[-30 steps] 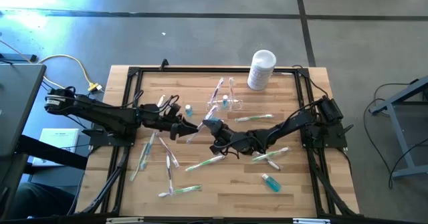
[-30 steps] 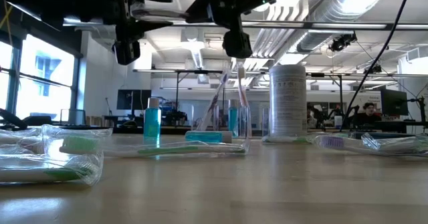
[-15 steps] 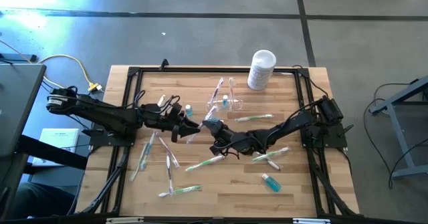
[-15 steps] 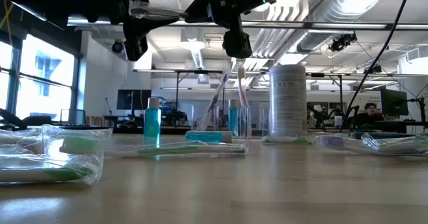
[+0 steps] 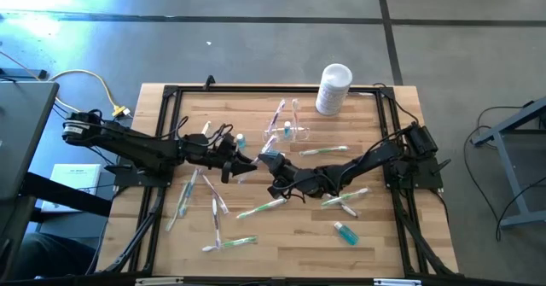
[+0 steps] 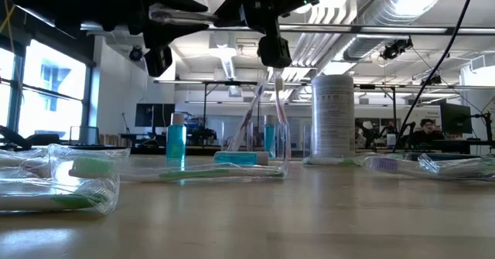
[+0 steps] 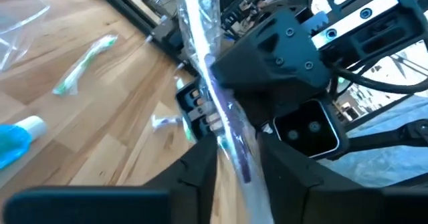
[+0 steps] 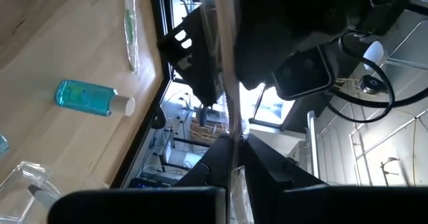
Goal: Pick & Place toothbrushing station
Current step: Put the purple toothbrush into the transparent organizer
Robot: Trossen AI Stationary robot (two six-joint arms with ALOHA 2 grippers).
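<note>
I've got both claws mid-counter, raised: left claw (image 5: 240,162) closing and right claw (image 5: 270,161) clamped on one wrapped toothbrush (image 7: 217,97) btwn them. Toothbrushing station (image 5: 293,125) sits upright on counter (image 5: 384,226), back-centre, near white container (image 5: 333,89).

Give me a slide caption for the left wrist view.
Both grippers meet on one wrapped toothbrush above the table.
</note>
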